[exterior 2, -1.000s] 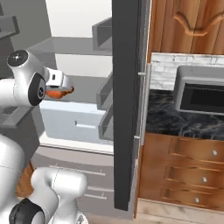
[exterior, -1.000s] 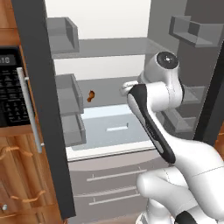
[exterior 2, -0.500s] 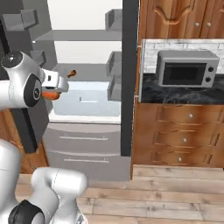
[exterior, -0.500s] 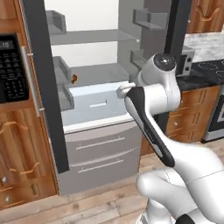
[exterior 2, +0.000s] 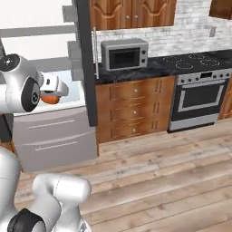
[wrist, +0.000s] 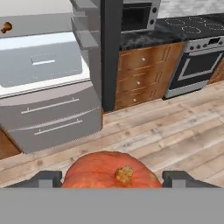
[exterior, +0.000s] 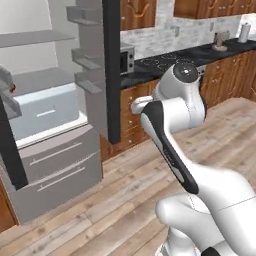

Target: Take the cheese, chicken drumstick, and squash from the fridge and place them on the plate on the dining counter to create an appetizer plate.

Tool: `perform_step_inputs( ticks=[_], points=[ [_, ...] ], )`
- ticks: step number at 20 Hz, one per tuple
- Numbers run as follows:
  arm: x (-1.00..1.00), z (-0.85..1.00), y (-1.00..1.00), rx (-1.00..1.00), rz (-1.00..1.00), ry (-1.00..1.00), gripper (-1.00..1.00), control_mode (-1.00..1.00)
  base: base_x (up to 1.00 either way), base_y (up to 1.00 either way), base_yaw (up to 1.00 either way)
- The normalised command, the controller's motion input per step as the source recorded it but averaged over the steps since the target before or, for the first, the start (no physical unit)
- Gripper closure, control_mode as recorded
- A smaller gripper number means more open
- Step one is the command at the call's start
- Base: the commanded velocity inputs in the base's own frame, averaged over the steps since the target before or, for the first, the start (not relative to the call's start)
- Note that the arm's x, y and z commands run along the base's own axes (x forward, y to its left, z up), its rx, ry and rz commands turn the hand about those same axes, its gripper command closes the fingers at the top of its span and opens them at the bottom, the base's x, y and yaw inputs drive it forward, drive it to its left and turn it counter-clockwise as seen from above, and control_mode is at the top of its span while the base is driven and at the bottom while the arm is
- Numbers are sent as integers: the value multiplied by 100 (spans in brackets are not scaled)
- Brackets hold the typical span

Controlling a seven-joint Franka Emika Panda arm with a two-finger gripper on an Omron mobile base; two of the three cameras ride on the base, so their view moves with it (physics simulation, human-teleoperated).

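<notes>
A wood floor and the open fridge are seen in the left base view, the squash at the arm's end before the fridge in the right base view, and in the hand view the gripper is clamped on it, drumstick shelved.

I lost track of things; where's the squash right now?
The squash sits between the gripper's jaws in the hand view; in the right base view it shows at the left, before the open fridge.
</notes>
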Motion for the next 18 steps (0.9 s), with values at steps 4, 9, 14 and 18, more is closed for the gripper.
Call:
perform_step_inputs(
  ticks=[4, 9, 14, 18],
  points=[
    [0, 0, 0, 0, 0, 0, 100, 100, -100, -8, -52],
    [0, 0, 0, 0, 0, 0, 100, 100, -100, -26, -49],
    [0, 0, 0, 0, 0, 0, 100, 100, -100, -46, -46],
    [0, 0, 0, 0, 0, 0, 100, 100, -100, -56, -43]
  ],
)
